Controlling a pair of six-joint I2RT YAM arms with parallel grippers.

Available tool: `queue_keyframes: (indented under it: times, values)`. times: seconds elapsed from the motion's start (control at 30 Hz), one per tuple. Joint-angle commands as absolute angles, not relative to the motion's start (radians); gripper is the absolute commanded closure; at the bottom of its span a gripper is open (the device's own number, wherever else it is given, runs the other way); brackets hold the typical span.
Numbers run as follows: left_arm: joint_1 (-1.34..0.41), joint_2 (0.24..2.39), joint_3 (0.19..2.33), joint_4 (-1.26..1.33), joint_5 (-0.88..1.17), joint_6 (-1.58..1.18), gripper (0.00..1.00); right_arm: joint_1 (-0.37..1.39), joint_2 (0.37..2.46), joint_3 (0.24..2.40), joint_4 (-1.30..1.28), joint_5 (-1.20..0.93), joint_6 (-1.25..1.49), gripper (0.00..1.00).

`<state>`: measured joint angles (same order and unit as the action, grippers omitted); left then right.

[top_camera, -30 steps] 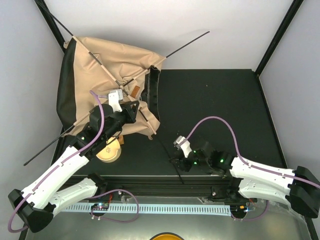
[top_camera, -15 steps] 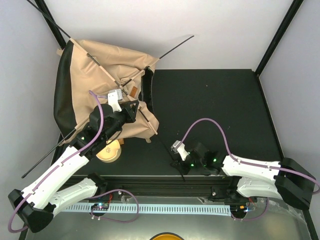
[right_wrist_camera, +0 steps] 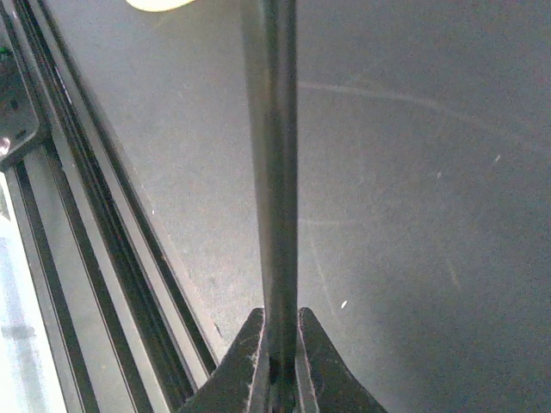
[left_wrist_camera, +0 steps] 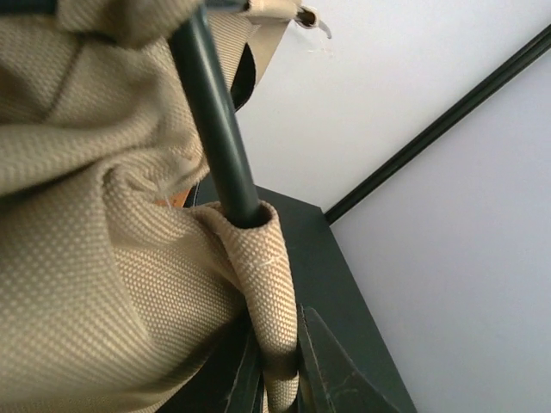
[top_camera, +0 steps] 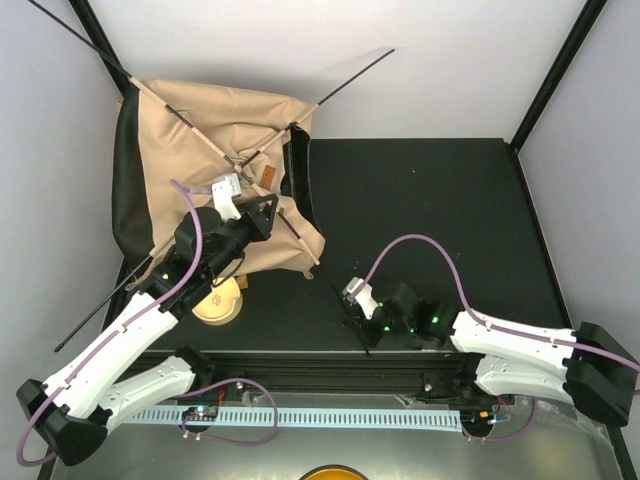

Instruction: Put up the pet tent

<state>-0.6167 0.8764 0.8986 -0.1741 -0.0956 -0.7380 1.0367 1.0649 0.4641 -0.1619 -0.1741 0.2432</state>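
The black surface [top_camera: 430, 220] fills most of the top view, and the pet tent [top_camera: 215, 125] lies at its far left corner. The tent is a rumpled spread of tan canvas, not standing, with its black lining [top_camera: 125, 200] showing along the left edge and part of it hanging over the surface's left side.

Two thin poles cross over the canvas. The long pole [top_camera: 345, 80] runs from the upper right down to the lower left, past the surface edge. The other pole [top_camera: 335, 295] comes in from the upper left corner, passes over the canvas and emerges at the tent's near right corner, slanting toward the front rail.

The left claw [top_camera: 262, 215] sits over the middle of the canvas. In its wrist view the left claw [left_wrist_camera: 280, 379] is clamped on a tan webbing sleeve [left_wrist_camera: 258, 249], and a dark pole [left_wrist_camera: 211, 112] enters that sleeve just above.

The right claw [top_camera: 355, 318] is low near the front edge. Its wrist view shows it [right_wrist_camera: 278, 370] pinched tight around the other pole [right_wrist_camera: 277, 172].

A pale yellow round disc [top_camera: 217, 300] lies under the left arm. A small brown label patch [top_camera: 267, 178] sits beside the pole crossing.
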Motion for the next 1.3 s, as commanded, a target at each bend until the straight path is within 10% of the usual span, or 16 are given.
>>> queue_keyframes:
  times: [0.0, 0.3, 0.53, 1.27]
  values:
    - [-0.621, 0.872, 0.874, -0.150, -0.002, -0.763, 0.87, 1.041, 1.006, 0.543, -0.098, -0.103, 0.180, 0.99]
    - [-0.620, 0.929, 0.825, -0.107, 0.131, -0.832, 0.73, 1.041, 1.005, 0.581, -0.092, 0.006, 0.152, 0.99]
    - [-0.621, 0.910, 0.800, -0.136, 0.117, -0.815, 0.03, 1.041, 0.957, 0.515, 0.003, 0.164, 0.240, 0.99]
    - [-0.611, 1.087, 0.838, -0.137, 0.311, -0.910, 0.09, 1.042, 1.020, 0.558, -0.066, 0.211, 0.191, 0.99]
